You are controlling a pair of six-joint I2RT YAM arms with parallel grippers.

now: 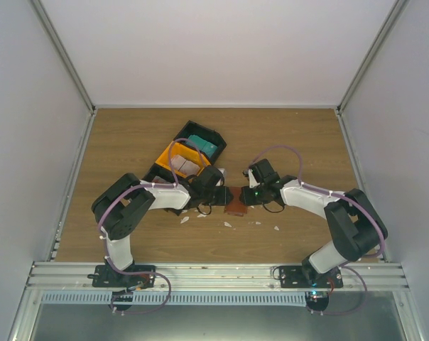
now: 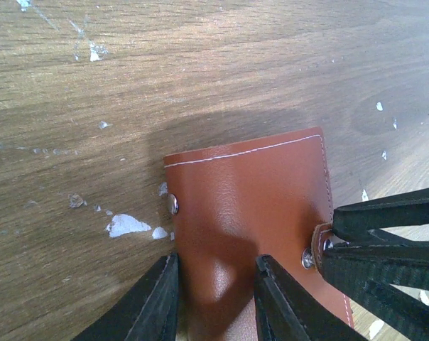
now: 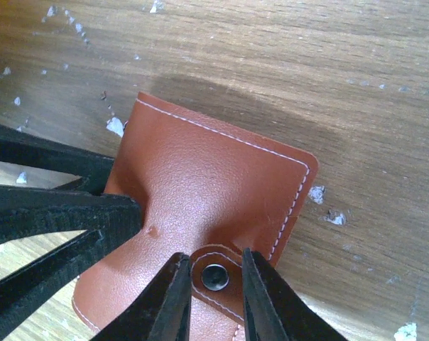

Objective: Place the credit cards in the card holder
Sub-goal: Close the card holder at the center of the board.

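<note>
We see the card holder mid-worktop, pinched by the left end effector, the right end effector narrowly flanking its tab, grip unclear; at eleven o'clock, black bin holds teal card, orange bin greyish cards.

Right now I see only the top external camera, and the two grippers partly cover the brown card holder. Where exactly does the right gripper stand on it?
Observer: The right gripper has one finger on each side of the snap tab of the card holder.
Operator: And the other arm?
Observer: The left gripper pinches the opposite edge, and the leather is creased between its fingers.
Operator: Is any card in it yet?
Observer: Both wrist views show only outer leather; no card shows, and the inside is hidden.
</note>
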